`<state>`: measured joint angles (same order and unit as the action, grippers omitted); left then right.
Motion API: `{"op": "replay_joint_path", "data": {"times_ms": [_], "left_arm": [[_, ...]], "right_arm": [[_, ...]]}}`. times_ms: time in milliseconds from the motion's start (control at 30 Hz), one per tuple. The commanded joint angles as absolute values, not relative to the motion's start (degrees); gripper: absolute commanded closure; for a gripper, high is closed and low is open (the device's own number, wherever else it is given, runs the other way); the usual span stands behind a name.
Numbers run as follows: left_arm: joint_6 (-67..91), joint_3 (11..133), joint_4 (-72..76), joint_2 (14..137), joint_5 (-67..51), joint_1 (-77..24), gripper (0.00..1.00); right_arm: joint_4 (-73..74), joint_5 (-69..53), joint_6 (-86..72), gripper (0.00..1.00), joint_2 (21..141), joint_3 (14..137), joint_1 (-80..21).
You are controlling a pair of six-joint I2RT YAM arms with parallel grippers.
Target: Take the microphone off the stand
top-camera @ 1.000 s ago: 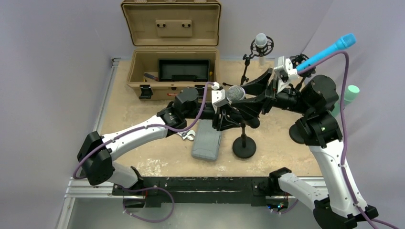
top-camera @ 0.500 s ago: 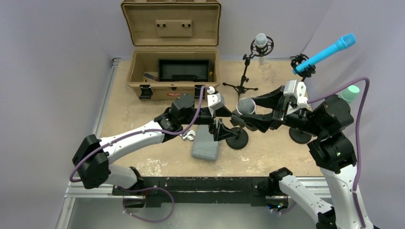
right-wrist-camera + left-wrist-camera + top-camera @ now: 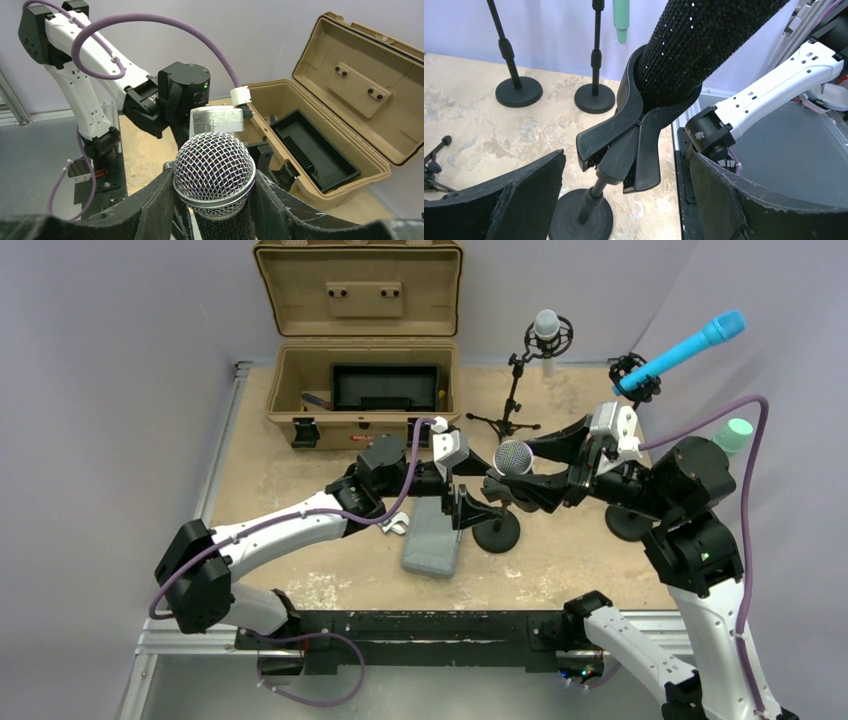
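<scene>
A microphone (image 3: 513, 456) with a silver mesh head (image 3: 215, 169) and a glittery black body (image 3: 704, 45) sits in the black clip (image 3: 634, 135) of a short stand with a round base (image 3: 497, 532). My right gripper (image 3: 517, 466) is shut on the microphone just below the head, one finger (image 3: 150, 207) on each side. My left gripper (image 3: 478, 502) is open. Its fingers (image 3: 519, 200) stand wide on either side of the clip and stand post (image 3: 589, 202), touching neither.
An open tan toolbox (image 3: 360, 390) stands at the back left, and a grey case (image 3: 432, 545) lies beside the stand base. Other stands hold a blue microphone (image 3: 690, 345), a silver one (image 3: 546, 328) and a green one (image 3: 738, 435). A wrench (image 3: 394, 525) lies by the left arm.
My left gripper has opened and let go of the stand's clip. The right arm moved slightly to the front and to the right with the microphone; the stand base shifted slightly back.
</scene>
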<state>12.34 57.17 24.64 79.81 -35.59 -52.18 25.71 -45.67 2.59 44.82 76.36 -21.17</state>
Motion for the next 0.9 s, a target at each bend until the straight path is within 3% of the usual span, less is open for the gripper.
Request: {"op": "replay_joint_path", "data": {"times_ms": [0, 333, 433, 633, 667, 733, 833, 867], "left_arm": [[9.7, 60.5, 29.4, 81.0, -36.9, -52.6, 0.09], [11.0, 61.3, 30.7, 83.4, -37.1, -53.0, 0.13], [12.0, 61.4, 31.8, 83.9, -37.4, -53.0, 0.2], [13.5, 61.5, 32.3, 84.5, -37.6, -53.1, 0.54], [13.4, 61.6, 31.8, 84.5, -37.8, -53.1, 0.62], [12.2, 62.2, 28.5, 84.1, -37.6, -53.0, 0.88], [10.8, 62.2, 23.5, 82.9, -37.6, -53.0, 1.0], [10.8, 62.1, 22.3, 82.7, -37.4, -53.0, 1.0]], "right_arm": [[22.3, -45.6, 3.9, 1.0, 44.8, 77.9, -21.3], [21.6, -46.1, 3.6, 1.0, 45.3, 78.2, -21.3], [21.3, -46.2, 3.5, 1.0, 45.4, 78.0, -21.3], [20.9, -46.5, 3.3, 1.0, 45.3, 77.5, -21.2], [20.7, -46.5, 3.2, 1.0, 45.4, 77.6, -21.3], [20.2, -46.6, 2.9, 1.0, 45.5, 77.7, -21.3], [19.5, -47.1, 2.3, 1.0, 46.2, 78.9, -21.4], [18.8, -46.9, 1.8, 1.0, 46.3, 79.3, -21.3]]}}
